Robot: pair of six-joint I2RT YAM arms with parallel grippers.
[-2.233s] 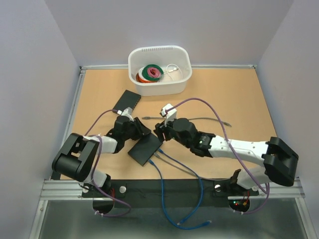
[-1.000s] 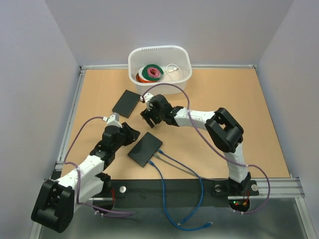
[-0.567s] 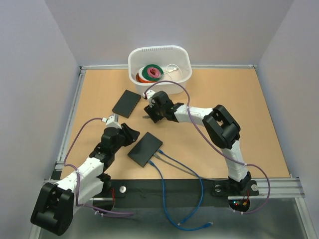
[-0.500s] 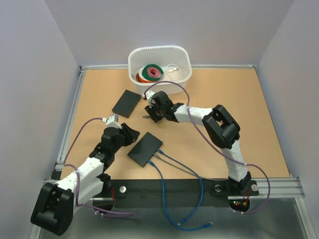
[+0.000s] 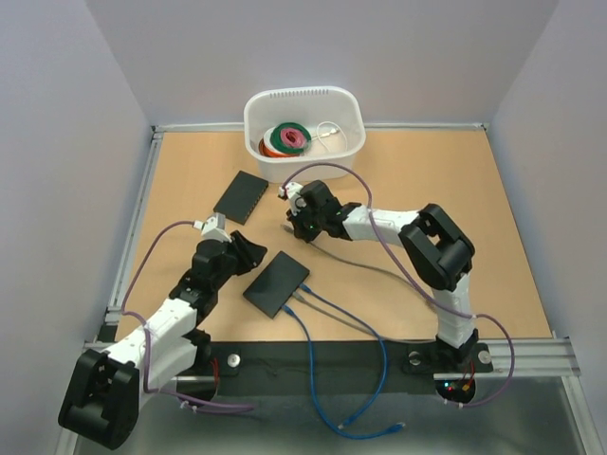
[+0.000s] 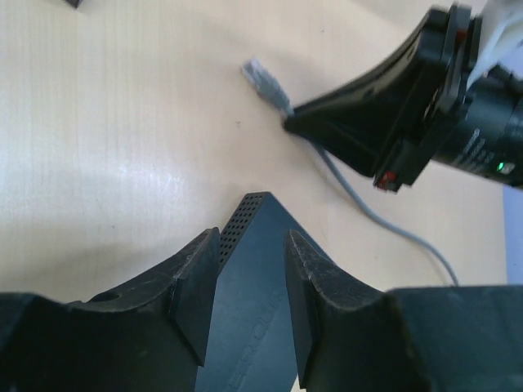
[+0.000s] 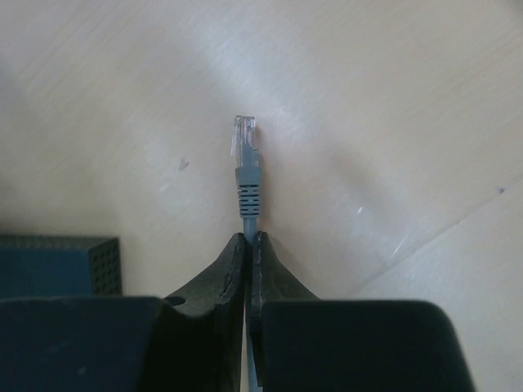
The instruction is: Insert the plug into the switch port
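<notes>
The plug (image 7: 245, 137) is a clear connector on a grey cable (image 6: 368, 219), lying on the wooden table just ahead of my right gripper (image 7: 248, 238). That gripper is shut on the cable right behind the plug's ribbed boot. In the top view my right gripper (image 5: 301, 228) sits a little beyond the switch (image 5: 277, 282), a flat dark box with two blue cables (image 5: 313, 303) in its near edge. My left gripper (image 6: 249, 245) hovers open to the left of the switch's far corner (image 6: 249, 302). Its fingers do not touch the switch.
A second black box (image 5: 241, 196) lies at the back left. A white bin (image 5: 353, 142) with tape rolls stands at the back middle. The blue cables trail off the table's near edge over the black rail (image 5: 313, 358).
My right gripper has closed on the grey cable behind the plug and is now lower and closer to the bin. The left arm has risen and shifted a little; the switch has barely moved.
</notes>
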